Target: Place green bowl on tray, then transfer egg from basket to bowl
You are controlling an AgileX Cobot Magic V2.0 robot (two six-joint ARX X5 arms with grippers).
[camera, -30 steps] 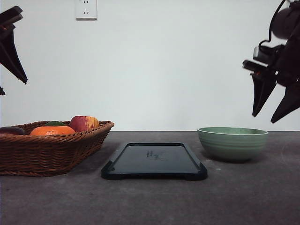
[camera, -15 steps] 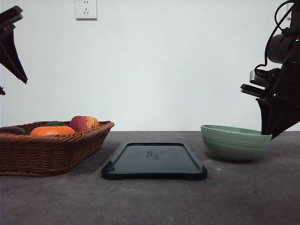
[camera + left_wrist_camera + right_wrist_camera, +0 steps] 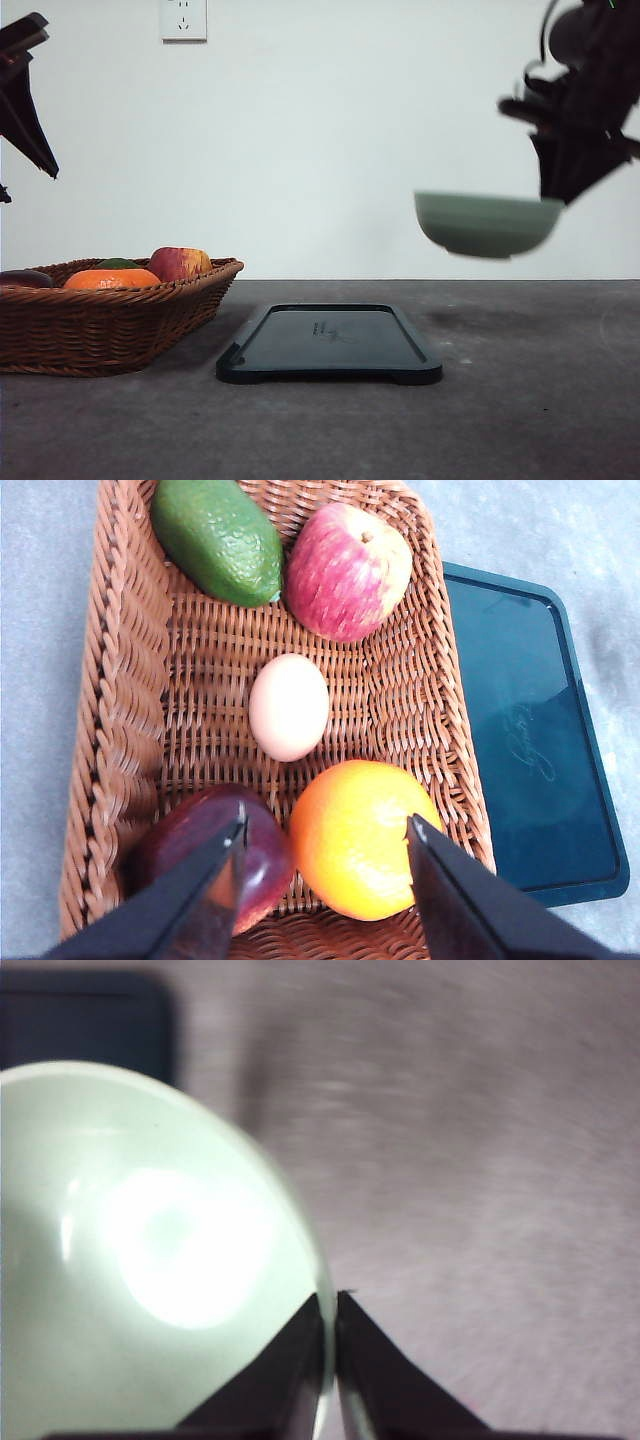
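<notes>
Lifted clear of the table: green bowl (image 3: pixel 487 224), pinched at its rim by the right gripper (image 3: pixel 331 1345), hanging in the air to the right of the tray (image 3: pixel 329 343) and not yet over it; bare tray, first step under way, not done. Spread wide above the basket (image 3: pixel 120 730): left gripper (image 3: pixel 325 830), holding nothing; egg (image 3: pixel 289 706) lying mid-basket among apple (image 3: pixel 347 572), avocado (image 3: pixel 218 538) and orange (image 3: pixel 362 838); egg transfer wholly left to do.

No legible text anywhere.
</notes>
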